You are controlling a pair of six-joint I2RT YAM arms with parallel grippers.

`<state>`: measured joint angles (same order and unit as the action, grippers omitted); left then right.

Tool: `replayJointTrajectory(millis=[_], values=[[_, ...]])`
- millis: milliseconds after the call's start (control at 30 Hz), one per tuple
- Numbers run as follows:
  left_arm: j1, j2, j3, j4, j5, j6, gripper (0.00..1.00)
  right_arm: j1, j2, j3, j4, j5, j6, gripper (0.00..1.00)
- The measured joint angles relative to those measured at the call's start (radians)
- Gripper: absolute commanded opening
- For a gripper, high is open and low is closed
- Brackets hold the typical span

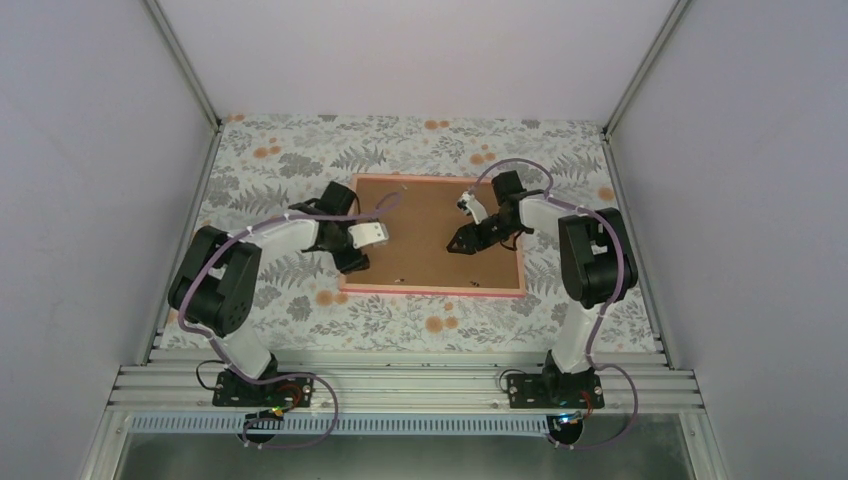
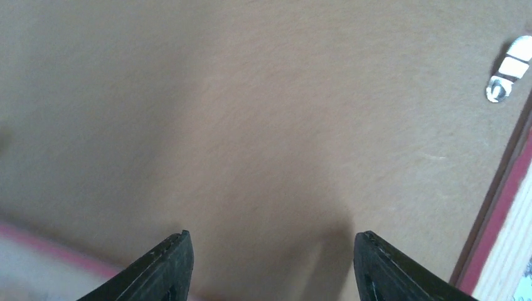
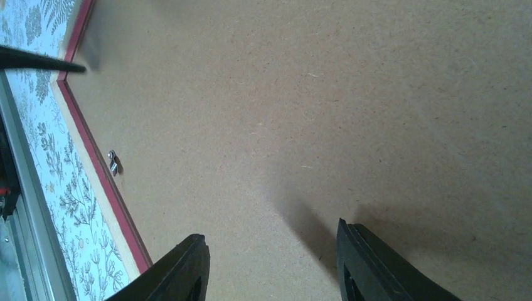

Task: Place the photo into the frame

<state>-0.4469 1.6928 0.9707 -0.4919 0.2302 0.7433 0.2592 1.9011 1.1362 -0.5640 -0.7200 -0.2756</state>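
Floral tabletop (image 1: 300, 170) bore the frame (image 1: 430, 291) face down, board (image 1: 420, 230) seated inside — photo unseen, presumably beneath — with left fingers (image 2: 163, 269) and right fingers (image 3: 182, 269) parted, empty, just over it, likely to press it.

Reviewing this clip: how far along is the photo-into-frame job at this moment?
Looks done: the brown backing board lies inside the frame. The photo is out of view; whether it sits beneath the board cannot be told. In hand: nothing; the left gripper and right gripper hover open over the board. Left: possibly securing the metal tab at the frame's edge.
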Motion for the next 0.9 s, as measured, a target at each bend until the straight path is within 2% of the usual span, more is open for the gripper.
replayJointTrajectory(millis=[133, 267, 400, 567, 767, 900], values=[[0.131, 0.005, 0.089, -0.085, 0.091, -0.06, 0.73, -0.003, -0.004, -0.005, 0.002, 0.006, -0.014, 0.51], [0.276, 0.08, 0.353, -0.108, 0.159, -0.167, 0.83, -0.006, -0.031, -0.05, 0.032, 0.021, -0.058, 0.51], [0.312, 0.219, 0.584, -0.116, 0.205, -0.214, 0.93, -0.012, -0.062, -0.089, 0.044, 0.035, -0.11, 0.52], [0.303, 0.504, 0.898, -0.206, 0.284, -0.205, 0.92, -0.019, -0.093, -0.106, 0.026, 0.069, -0.17, 0.52], [0.3, 0.854, 1.321, -0.413, 0.384, -0.185, 0.87, -0.018, -0.116, -0.094, -0.023, 0.117, -0.214, 0.5], [0.298, 0.938, 1.429, -0.49, 0.39, -0.162, 0.76, -0.01, -0.118, -0.043, -0.029, 0.153, -0.221, 0.45]])
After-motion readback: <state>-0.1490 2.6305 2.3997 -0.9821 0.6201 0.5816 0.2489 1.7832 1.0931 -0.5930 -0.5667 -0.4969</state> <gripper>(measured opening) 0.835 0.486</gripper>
